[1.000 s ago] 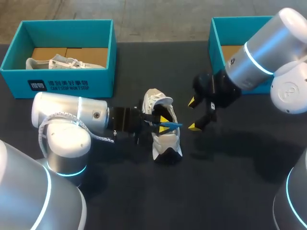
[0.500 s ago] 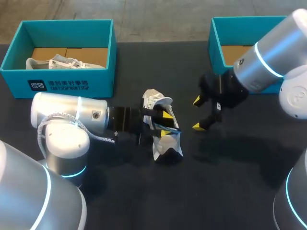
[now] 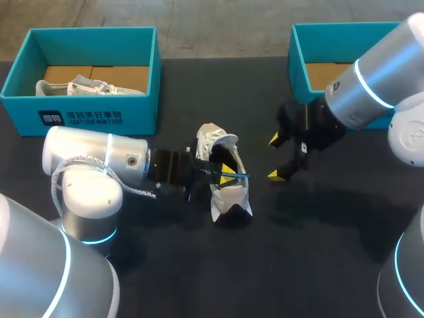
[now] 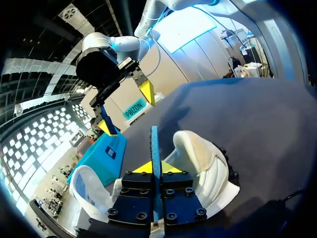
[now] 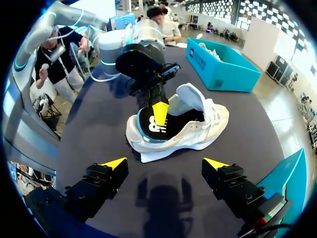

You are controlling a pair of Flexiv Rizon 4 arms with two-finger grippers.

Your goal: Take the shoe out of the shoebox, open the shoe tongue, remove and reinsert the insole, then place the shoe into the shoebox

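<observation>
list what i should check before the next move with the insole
1. Left gripper shut on the insole: ok, both fingers clamp its blue edge.
2. Insole seated flat in the shoe: not ok, part of it sticks out of the opening.
3. Right gripper clear of the shoe: ok, open and apart from it.
4. Shoe steadied: not ok, it stands on its sole on the table, and the right gripper is not holding it.
5. Right shoebox free for the shoe: cannot tell, the right arm hides most of it.
</observation>
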